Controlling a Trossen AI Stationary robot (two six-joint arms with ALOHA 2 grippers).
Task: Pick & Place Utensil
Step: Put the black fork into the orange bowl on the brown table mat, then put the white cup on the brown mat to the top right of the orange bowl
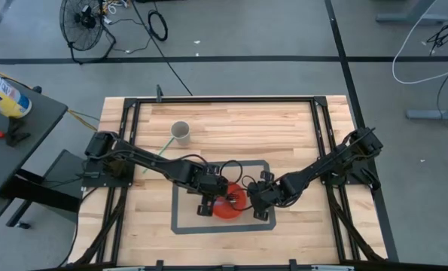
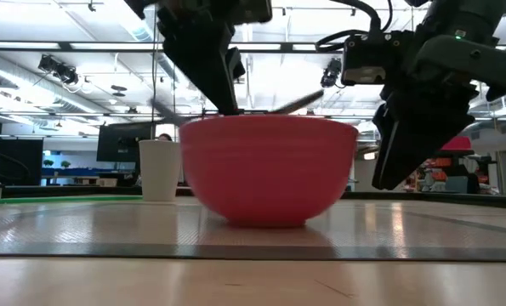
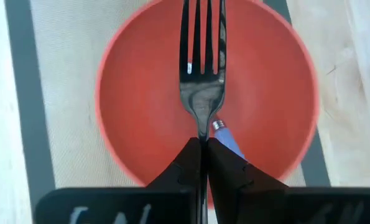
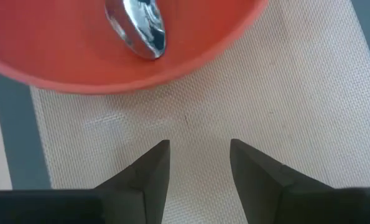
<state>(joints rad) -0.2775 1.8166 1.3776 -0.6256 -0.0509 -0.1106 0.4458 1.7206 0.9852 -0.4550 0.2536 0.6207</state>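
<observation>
A: Fork (image 3: pixel 201 68) hangs over the red bowl (image 3: pixel 141 93), its handle clenched in the left tool (image 3: pixel 203 163). A spoon (image 4: pixel 138 25) already lies in the bowl.

B: Which step is this?

A: Placing, I judge. Next the left tool should lower and let go. The right tool (image 4: pixel 197 165) waits with fingers spread, just beside the bowl on the bench (image 1: pixel 231 128).

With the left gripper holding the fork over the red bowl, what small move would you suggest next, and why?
Probably lower slightly and open the left gripper: it is shut on the fork, whose tines sit above the red bowl, where a spoon already lies. The right gripper waits open beside it.
</observation>
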